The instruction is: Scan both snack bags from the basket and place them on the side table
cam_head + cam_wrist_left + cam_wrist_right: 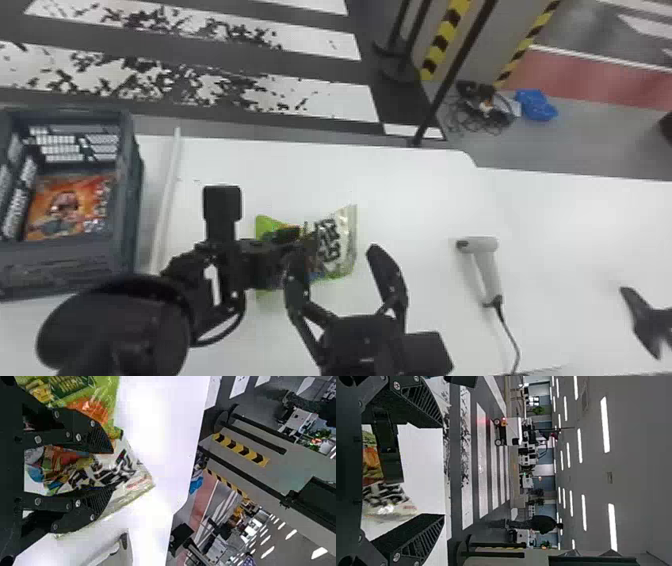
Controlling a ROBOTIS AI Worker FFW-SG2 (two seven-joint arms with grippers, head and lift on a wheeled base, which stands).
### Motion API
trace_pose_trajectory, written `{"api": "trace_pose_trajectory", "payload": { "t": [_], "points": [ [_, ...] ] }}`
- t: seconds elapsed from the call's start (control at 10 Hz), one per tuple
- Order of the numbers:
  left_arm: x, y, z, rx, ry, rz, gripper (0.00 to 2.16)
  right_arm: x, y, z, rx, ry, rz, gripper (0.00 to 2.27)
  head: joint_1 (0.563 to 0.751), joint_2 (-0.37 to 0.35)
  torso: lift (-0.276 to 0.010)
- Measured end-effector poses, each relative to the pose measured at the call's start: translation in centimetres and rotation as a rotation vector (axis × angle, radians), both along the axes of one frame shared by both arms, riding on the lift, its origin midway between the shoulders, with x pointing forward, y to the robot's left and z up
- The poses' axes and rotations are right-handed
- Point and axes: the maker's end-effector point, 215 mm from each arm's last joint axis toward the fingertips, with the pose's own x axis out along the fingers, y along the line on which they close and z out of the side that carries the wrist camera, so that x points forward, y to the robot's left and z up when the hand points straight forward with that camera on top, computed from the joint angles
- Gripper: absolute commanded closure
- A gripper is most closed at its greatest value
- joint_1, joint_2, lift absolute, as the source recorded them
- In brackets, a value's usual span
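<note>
In the head view my left gripper [301, 242] is over the middle of a green-and-white snack bag [339, 240] on the white table. Seen from the left wrist, that gripper [113, 470] has its fingers apart, with the snack bag [130, 473] behind and between them; contact cannot be told. My right gripper [336, 254] stands open at the bag's near right side, and in its wrist view the open gripper [443, 470] has the left arm's dark finger and the bag [387, 498] beyond its fingers. An orange snack bag [70, 206] lies in the grey basket [129, 200] at the left.
A white hand scanner [487, 265] with a cable lies to the right of the grippers. A dark object [645, 317] is at the table's right. A pale strip [167, 200] runs beside the basket. Dark poles [452, 75] stand beyond the table's far edge.
</note>
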Motion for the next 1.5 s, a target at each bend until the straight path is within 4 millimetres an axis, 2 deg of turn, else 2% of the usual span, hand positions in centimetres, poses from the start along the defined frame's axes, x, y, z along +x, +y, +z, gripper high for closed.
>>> {"api": "trace_pose_trajectory", "payload": {
  "t": [0.2, 0.5, 0.7, 0.8, 1.0, 1.1, 1.3, 1.5],
  "points": [
    [0.0, 0.7, 1.0, -0.010, -0.018, 0.019, 0.04, 0.0, 0.0, 0.0, 0.000, -0.001, 0.001, 0.12, 0.695, -0.253, -0.075],
    [0.4, 3.1, 5.1, -0.051, -0.101, 0.069, 0.07, 0.4, 0.1, -0.5, -0.014, 0.027, 0.006, 0.13, 0.695, -0.223, -0.075],
    [1.3, 7.9, 8.2, -0.062, -0.201, 0.138, 0.08, 0.9, 0.0, -1.2, -0.022, 0.055, 0.002, 0.11, 0.695, -0.172, -0.075],
    [1.4, 10.5, 9.3, -0.046, -0.237, 0.172, 0.08, 1.3, -0.9, -0.8, -0.023, 0.043, -0.044, 0.11, 0.695, -0.124, -0.075],
    [1.1, 14.9, 10.4, 0.012, -0.283, 0.216, 0.08, 1.9, -2.0, 1.0, -0.004, -0.043, -0.076, 0.00, 0.695, -0.080, -0.075],
    [0.9, 17.5, 10.4, 0.049, -0.295, 0.251, 0.08, 2.3, -2.2, 1.3, -0.003, -0.057, -0.057, 0.00, 0.695, -0.049, -0.075],
    [0.8, 21.6, 11.3, 0.099, -0.347, 0.335, 0.08, 3.2, -2.7, 0.7, 0.038, -0.029, -0.043, 0.00, 0.695, 0.007, -0.075],
    [0.2, 25.1, 12.8, 0.143, -0.412, 0.398, 0.08, 4.6, -2.8, -1.4, 0.075, 0.054, -0.006, 0.00, 0.695, 0.045, -0.075]
  ]
}}
